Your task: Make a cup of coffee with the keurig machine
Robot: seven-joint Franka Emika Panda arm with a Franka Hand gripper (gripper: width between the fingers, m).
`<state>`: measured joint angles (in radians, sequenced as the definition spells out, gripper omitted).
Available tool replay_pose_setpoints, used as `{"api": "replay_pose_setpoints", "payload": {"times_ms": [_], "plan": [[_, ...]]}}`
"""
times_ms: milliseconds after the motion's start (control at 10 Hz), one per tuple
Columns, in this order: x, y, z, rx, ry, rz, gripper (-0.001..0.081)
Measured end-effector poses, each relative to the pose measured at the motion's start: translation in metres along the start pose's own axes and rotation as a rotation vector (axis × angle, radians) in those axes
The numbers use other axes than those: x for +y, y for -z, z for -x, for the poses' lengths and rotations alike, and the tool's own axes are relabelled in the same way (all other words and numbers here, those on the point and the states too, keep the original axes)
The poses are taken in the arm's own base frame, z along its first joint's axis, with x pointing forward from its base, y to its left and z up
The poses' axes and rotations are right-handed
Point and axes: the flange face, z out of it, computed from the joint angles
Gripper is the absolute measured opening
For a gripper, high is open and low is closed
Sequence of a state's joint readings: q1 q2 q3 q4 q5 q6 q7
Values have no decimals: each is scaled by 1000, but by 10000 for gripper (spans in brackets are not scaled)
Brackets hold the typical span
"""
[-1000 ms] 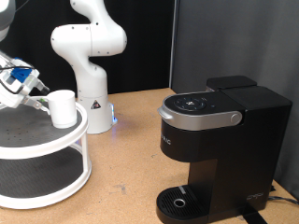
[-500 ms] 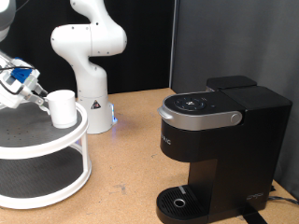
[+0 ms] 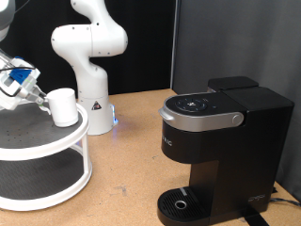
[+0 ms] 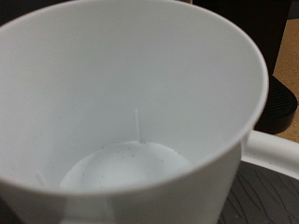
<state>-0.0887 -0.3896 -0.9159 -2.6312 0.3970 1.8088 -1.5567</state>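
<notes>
The cup (image 3: 64, 107) stands upright on the top tier of the round two-tier stand (image 3: 38, 141), at that tier's edge towards the exterior view's right, open mouth up. The gripper (image 3: 39, 100) is right against its side, reaching in from the exterior view's left; whether its fingers are spread or pinching the wall, I cannot tell. The wrist view is filled by the cup's bare white inside (image 4: 131, 112) — nothing in it. Across the table (image 3: 132, 160), well apart, the keurig machine (image 3: 221, 141) sits with its lid down and its round drip tray (image 3: 181, 203) bare.
</notes>
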Motion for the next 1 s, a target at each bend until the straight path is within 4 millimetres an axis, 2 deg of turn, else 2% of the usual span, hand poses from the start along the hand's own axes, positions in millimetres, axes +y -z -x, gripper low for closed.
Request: {"api": "replay_pose_setpoints", "payload": {"times_ms": [400,800,1000], "plan": [[-6,14,-13,14,-40,22,67],[-23,35,-37,8,-25,9,67],[-27,39,-40,-2,-18,11,67]]}}
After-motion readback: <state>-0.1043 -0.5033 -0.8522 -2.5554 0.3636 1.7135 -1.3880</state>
